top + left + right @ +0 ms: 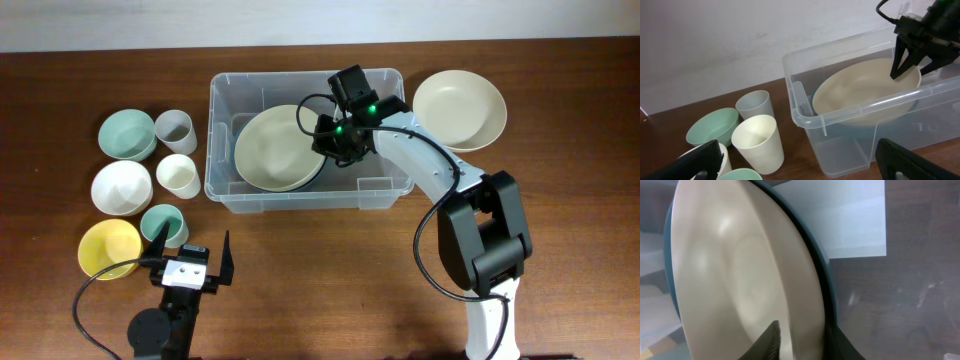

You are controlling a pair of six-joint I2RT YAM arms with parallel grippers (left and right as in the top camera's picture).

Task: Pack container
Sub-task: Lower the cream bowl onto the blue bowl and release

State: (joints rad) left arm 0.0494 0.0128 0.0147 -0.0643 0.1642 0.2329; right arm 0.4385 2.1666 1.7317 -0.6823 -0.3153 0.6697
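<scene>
The clear plastic container (225, 190) stands at the back middle of the table. Inside it a large cream bowl (275, 148) lies tilted on a dark blue bowl (318, 175). My right gripper (328, 135) reaches into the container at the bowls' right rim. In the right wrist view its fingers (771, 337) straddle the cream bowl's (740, 270) rim, slightly open, with a small gap at the inner finger. The dark bowl's rim (827, 280) runs beside the outer finger. My left gripper (193, 245) hovers wide open near the front left, holding nothing, facing the container (805, 117).
A second cream bowl (460, 108) sits right of the container. To its left are a green bowl (127, 133), grey cup (174, 128), cream cup (178, 175), white bowl (122, 186), teal cup (164, 224) and yellow bowl (108, 248).
</scene>
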